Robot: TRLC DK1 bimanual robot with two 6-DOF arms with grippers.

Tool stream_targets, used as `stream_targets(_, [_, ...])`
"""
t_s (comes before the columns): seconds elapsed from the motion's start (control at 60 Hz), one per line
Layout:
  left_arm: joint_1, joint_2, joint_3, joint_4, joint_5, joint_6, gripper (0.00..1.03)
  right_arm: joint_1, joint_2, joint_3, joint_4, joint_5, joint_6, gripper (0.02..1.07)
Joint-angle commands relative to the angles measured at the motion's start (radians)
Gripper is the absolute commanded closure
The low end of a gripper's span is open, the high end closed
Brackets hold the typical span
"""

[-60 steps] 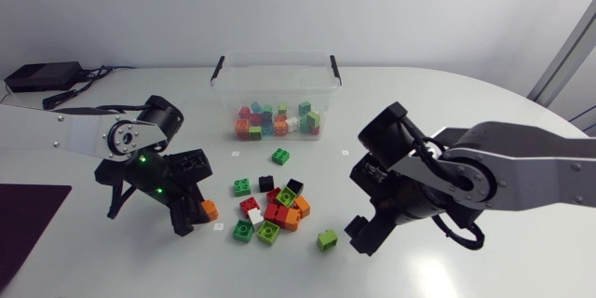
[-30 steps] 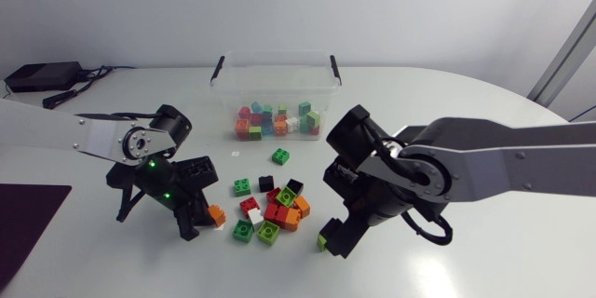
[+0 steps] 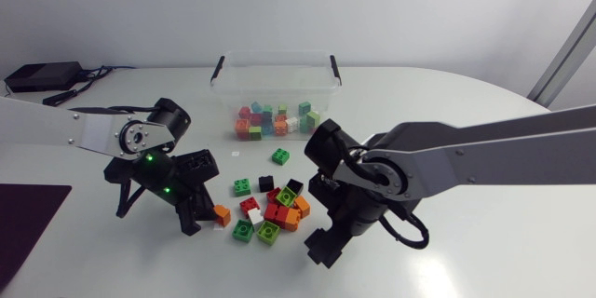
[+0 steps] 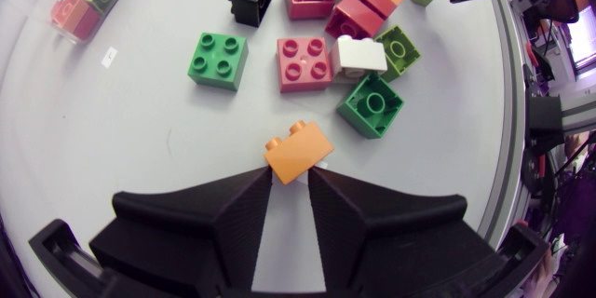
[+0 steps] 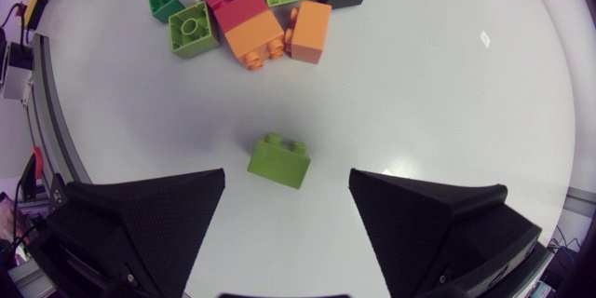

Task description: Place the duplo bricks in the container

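My left claw (image 4: 291, 175) is clenched on a small orange brick (image 4: 298, 154), pinched at its fingertips low over the bench (image 3: 484, 251), just left of the loose pile of bricks (image 3: 270, 207). My right claw (image 5: 288, 175) is released, fingers spread wide, with a lime-green brick (image 5: 279, 161) lying on the bench between them and touching neither. It sits on the near right side of the pile. The clear container (image 3: 277, 54) stands at the far side, already holding several bricks.
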Motion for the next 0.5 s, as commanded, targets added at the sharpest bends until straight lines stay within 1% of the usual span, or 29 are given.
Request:
stream_targets(0.0, [-0.008,-0.025,0.032,-0.014,0.011,-0.038,0.72,0.015,0.021,0.023,-0.013,-0.007,0.03,0.1])
stream_targets(0.017, [-0.008,-0.025,0.033,-0.014,0.011,-0.041,0.72,0.017,0.022,0.024,-0.013,-0.007,0.031,0.11])
stream_targets(0.067, [-0.013,-0.029,0.041,-0.023,0.011,-0.059,0.66,0.017,0.028,0.026,-0.006,-0.007,0.039,0.13])
stream_targets(0.083, [-0.016,-0.031,0.042,-0.026,0.009,-0.064,0.62,0.015,0.031,0.026,-0.006,-0.007,0.039,0.13])
stream_targets(0.1, [-0.02,-0.032,0.044,-0.03,0.009,-0.075,0.52,0.015,0.038,0.026,-0.005,-0.007,0.039,0.13])
stream_targets(0.117, [-0.022,-0.032,0.045,-0.037,0.009,-0.079,0.47,0.015,0.041,0.026,-0.005,-0.007,0.039,0.13])
stream_targets(0.133, [-0.023,-0.034,0.047,-0.04,0.009,-0.082,0.44,0.015,0.044,0.024,-0.003,-0.007,0.039,0.13])
stream_targets(0.15, [-0.028,-0.035,0.05,-0.044,0.009,-0.095,0.36,0.015,0.047,0.024,-0.003,-0.007,0.039,0.13])
stream_targets(0.167, [-0.034,-0.039,0.05,-0.052,0.011,-0.101,0.34,0.015,0.051,0.024,-0.002,-0.007,0.039,0.14])
stream_targets(0.2, [-0.045,-0.042,0.05,-0.06,0.011,-0.104,0.34,0.015,0.058,0.024,-0.002,-0.007,0.04,0.16])
stream_targets(0.233, [-0.056,-0.042,0.052,-0.063,0.009,-0.122,0.3,0.014,0.061,0.024,0.0,-0.007,0.042,0.16])
stream_targets(0.25, [-0.063,-0.042,0.053,-0.066,0.009,-0.136,0.22,0.014,0.062,0.024,0.0,-0.007,0.042,0.17])
stream_targets(0.283, [-0.076,-0.042,0.055,-0.076,0.009,-0.147,0.17,0.012,0.064,0.024,0.0,-0.007,0.042,0.21])
stream_targets(0.333, [-0.083,-0.042,0.055,-0.087,0.008,-0.148,0.16,0.011,0.065,0.024,0.001,-0.007,0.042,0.23])
stream_targets(0.383, [-0.095,-0.046,0.05,-0.089,-0.008,-0.148,0.15,0.008,0.065,0.023,0.001,-0.009,0.042,0.28])
stream_targets(0.433, [-0.094,-0.045,0.05,-0.089,-0.012,-0.148,0.11,0.003,0.067,0.02,0.006,-0.01,0.042,0.33])
stream_targets(0.483, [-0.088,-0.039,0.055,-0.089,-0.02,-0.153,0.11,0.003,0.068,0.018,0.009,-0.01,0.042,0.38])
